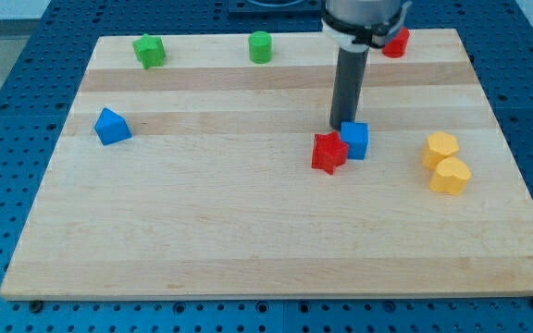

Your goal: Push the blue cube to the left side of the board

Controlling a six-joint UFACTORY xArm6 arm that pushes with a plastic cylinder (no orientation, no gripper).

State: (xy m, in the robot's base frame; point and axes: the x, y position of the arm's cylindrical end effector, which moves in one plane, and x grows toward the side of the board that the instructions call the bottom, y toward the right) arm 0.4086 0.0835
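The blue cube (355, 140) sits right of the board's middle, touching a red star-shaped block (329, 153) on its left. My tip (343, 126) is at the end of the dark rod, just above the cube's top-left corner in the view, touching or nearly touching it. The wooden board (248, 231) lies flat and fills most of the view.
A blue triangular block (111, 127) lies at the view's left. A green star block (149, 50) and a green cylinder (261, 46) are near the top edge. A red block (396, 42) sits top right, partly behind the arm. Two yellow blocks (440, 148) (451, 175) lie at the right.
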